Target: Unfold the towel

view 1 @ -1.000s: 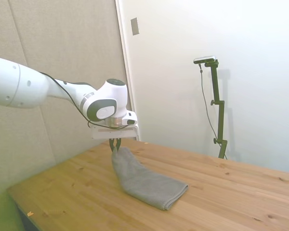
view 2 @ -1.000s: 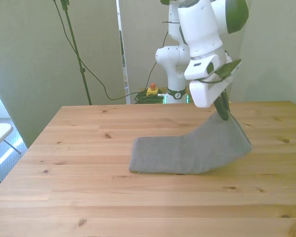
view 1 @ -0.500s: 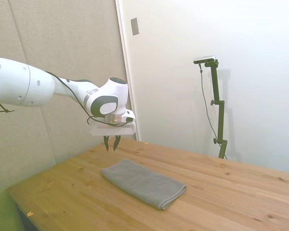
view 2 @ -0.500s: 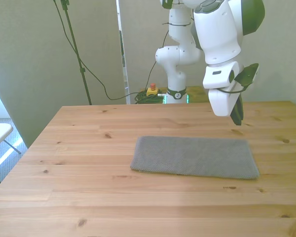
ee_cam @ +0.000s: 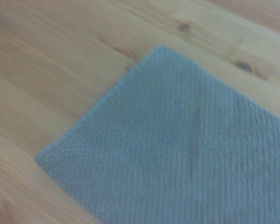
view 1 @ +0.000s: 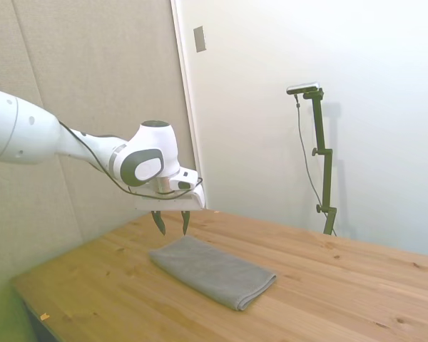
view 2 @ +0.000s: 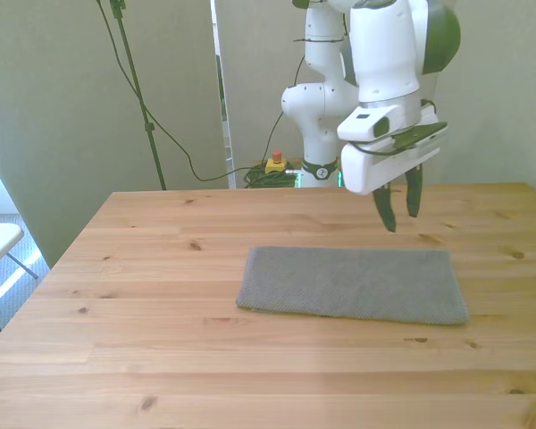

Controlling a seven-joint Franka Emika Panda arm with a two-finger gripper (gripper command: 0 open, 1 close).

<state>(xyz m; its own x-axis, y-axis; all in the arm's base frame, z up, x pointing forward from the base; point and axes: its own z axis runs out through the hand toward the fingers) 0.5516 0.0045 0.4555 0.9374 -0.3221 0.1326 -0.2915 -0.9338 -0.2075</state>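
Pincer [view 2: 400, 207] spread, hovering above towel [view 2: 353, 284]

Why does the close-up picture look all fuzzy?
The wrist view is soft and out of focus, so the towel weave blurs; the side view and front view stay sharp, showing the towel flat under the open gripper.

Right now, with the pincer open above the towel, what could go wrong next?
1. The towel lies flat and looks still doubled; the pincer, coming down, may pinch both layers and lift without unfolding.
2. The cloth is thin against the table, so the tips may strike the wood.
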